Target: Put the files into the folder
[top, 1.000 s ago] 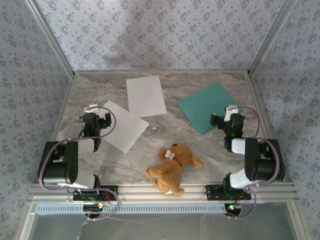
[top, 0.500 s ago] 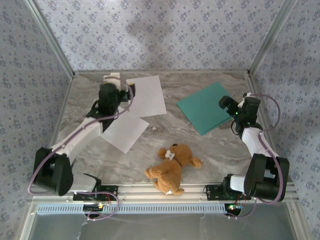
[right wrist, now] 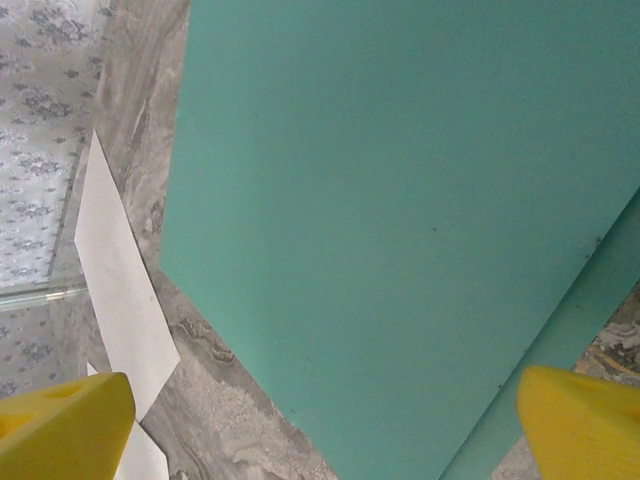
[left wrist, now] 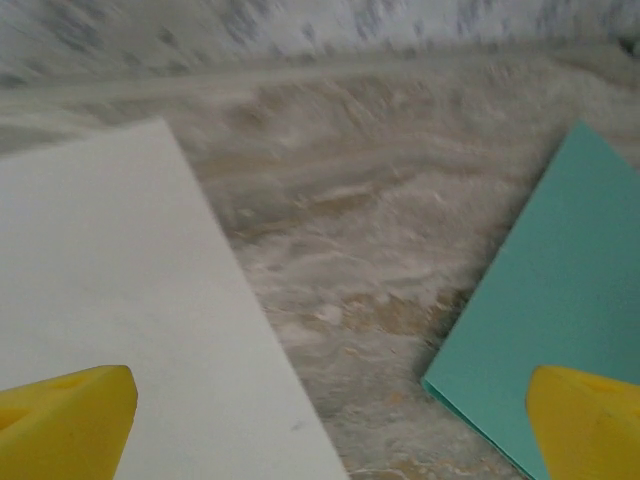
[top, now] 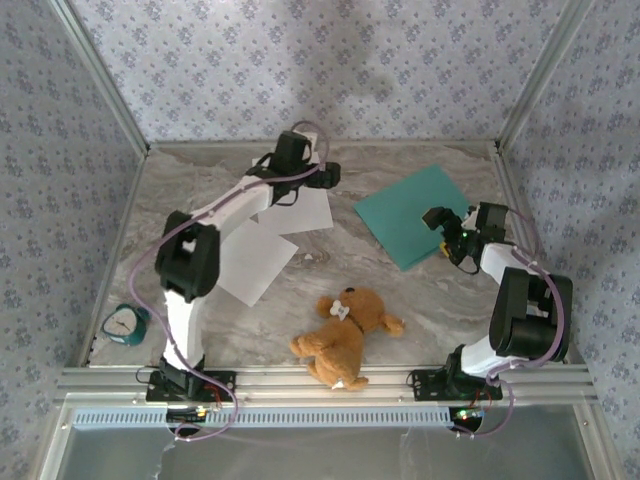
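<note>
While the folder (top: 415,212) lies shut by the table's (top: 400,300) far right corner, files (top: 250,262) loose to its left, the left gripper (top: 330,174) has swung out past the far sheet (top: 305,212) and the right gripper (top: 436,220) has reached the folder's near edge, both with jaws apart, so opening the cover likely comes next.

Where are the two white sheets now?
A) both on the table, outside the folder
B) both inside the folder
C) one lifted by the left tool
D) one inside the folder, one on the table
A: the far sheet and the near sheet both lie on the table, apart from the folder.
</note>
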Robot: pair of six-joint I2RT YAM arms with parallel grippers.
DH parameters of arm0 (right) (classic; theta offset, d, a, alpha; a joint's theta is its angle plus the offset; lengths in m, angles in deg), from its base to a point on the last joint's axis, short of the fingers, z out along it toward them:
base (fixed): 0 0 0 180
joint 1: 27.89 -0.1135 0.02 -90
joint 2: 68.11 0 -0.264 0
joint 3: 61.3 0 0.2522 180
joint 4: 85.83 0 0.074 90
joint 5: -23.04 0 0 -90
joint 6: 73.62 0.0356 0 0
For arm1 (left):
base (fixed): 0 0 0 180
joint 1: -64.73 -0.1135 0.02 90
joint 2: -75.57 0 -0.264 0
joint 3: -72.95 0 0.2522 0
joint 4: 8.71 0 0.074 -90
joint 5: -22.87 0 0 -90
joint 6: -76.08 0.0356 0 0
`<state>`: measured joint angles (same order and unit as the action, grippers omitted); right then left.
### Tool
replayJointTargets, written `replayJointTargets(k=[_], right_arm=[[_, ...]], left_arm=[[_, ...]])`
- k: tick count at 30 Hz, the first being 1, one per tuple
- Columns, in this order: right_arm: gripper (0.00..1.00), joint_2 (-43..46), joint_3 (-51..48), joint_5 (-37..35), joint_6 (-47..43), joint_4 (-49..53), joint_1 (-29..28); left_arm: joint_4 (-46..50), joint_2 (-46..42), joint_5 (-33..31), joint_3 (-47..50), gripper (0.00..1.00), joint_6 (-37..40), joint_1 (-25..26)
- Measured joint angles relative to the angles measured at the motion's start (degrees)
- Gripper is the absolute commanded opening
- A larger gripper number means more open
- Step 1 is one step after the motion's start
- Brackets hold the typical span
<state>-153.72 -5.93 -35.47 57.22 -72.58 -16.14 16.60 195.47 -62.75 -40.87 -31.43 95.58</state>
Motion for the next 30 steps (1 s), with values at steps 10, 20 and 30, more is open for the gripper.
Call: replayJointTargets(k=[10,20,30], right_arm=[[1.0,-3.52,0.02,2.43,0.13,0.17,-0.15],[1.0,-4.83,0.35,2.91,0.15,0.15,-0.15],[1.0,-5.81,0.87,3.48,0.96,0.15,-0.15]], left_arm=[[13.4,23.02,11.32,-29.66,0.92,0.0,3.02],[20.48,34.16,17.38,-45.13,0.92,-1.99,3.37],[20.55,36.98,21.79,-46.14,0.91,-5.35,3.45]])
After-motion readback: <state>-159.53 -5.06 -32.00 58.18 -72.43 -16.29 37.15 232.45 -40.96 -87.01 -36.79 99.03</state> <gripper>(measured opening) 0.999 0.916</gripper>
